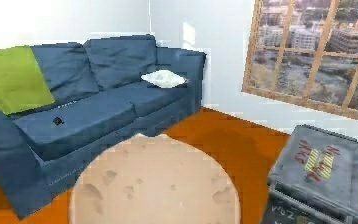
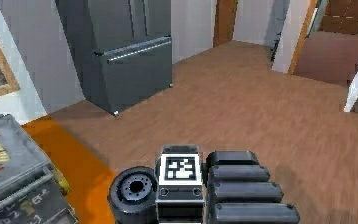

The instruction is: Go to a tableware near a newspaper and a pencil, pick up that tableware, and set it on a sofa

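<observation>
Forward view gives you the blue sofa across its left and middle, with a round beige table just before the robot, between it and the seat. On the sofa lie a green blanket, a white cushion-like thing and a small dark thing; you cannot tell whether either small one is the tableware. I judge this the approach to the sofa. Next, skirt the table and bring the robot's reaching side toward the seat. Arm side view has the gripper retracted at the bottom edge; its far end is not made out, so you cannot tell whether it holds anything.
</observation>
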You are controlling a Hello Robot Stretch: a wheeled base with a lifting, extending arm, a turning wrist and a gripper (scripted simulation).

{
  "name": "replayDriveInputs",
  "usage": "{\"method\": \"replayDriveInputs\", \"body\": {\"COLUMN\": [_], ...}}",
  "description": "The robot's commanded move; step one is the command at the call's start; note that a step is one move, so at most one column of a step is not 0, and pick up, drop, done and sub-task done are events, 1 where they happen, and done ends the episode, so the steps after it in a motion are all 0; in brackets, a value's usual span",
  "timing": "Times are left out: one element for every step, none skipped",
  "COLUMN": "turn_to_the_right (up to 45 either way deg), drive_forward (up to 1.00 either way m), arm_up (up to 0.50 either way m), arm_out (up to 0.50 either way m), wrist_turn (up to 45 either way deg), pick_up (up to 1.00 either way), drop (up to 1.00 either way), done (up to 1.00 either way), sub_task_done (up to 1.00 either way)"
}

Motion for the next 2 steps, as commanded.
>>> {"method": "replayDriveInputs", "body": {"turn_to_the_right": [0.0,-3.0], "drive_forward": [0.60,0.00], "arm_up": [0.00,0.00], "arm_out": [0.00,0.00], "wrist_turn": [0.0,0.0], "pick_up": [0.00,0.00], "drop": [0.00,0.00], "done": [0.00,0.00], "sub_task_done": [0.00,0.00]}}
